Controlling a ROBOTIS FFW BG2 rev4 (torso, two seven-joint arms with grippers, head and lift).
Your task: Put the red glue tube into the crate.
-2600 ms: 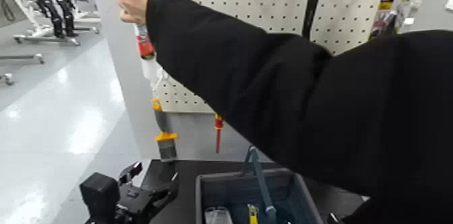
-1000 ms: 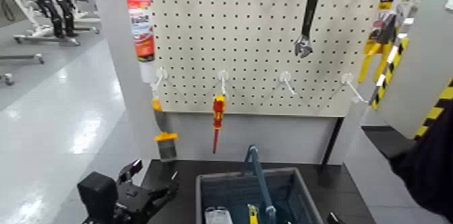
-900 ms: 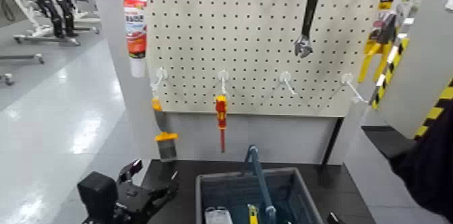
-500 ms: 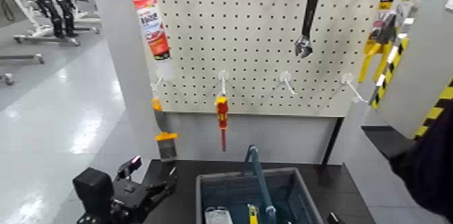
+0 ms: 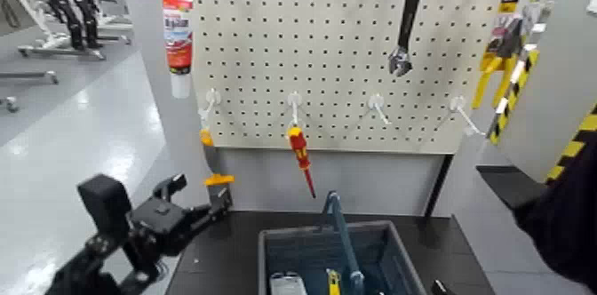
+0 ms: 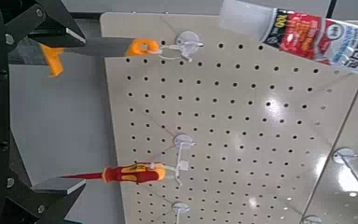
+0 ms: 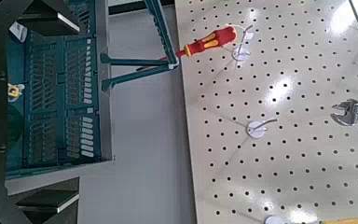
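The red glue tube (image 5: 178, 39) hangs cap down at the top left corner of the white pegboard (image 5: 355, 67); in the left wrist view the glue tube (image 6: 308, 42) shows far beyond the fingers. My left gripper (image 5: 201, 195) is raised at the lower left, open and empty, well below the tube. Its fingers (image 6: 48, 28) stand wide apart. The dark grey crate (image 5: 266, 254) with its blue-grey bar handle (image 5: 342, 232) sits at the bottom centre. My right gripper (image 7: 65, 107) hovers open beside the crate (image 7: 105, 112).
A red-and-yellow screwdriver (image 5: 302, 152) hangs tilted from a middle hook, a black wrench (image 5: 404, 27) higher to the right. An orange-handled brush (image 5: 213, 177) hangs just behind my left gripper. Small items lie in the crate. A person's dark sleeve (image 5: 569, 219) fills the lower right.
The person's arm left the tube on the board and drew back. The tube and screwdriver swing. My left arm has risen from the table edge toward the board.
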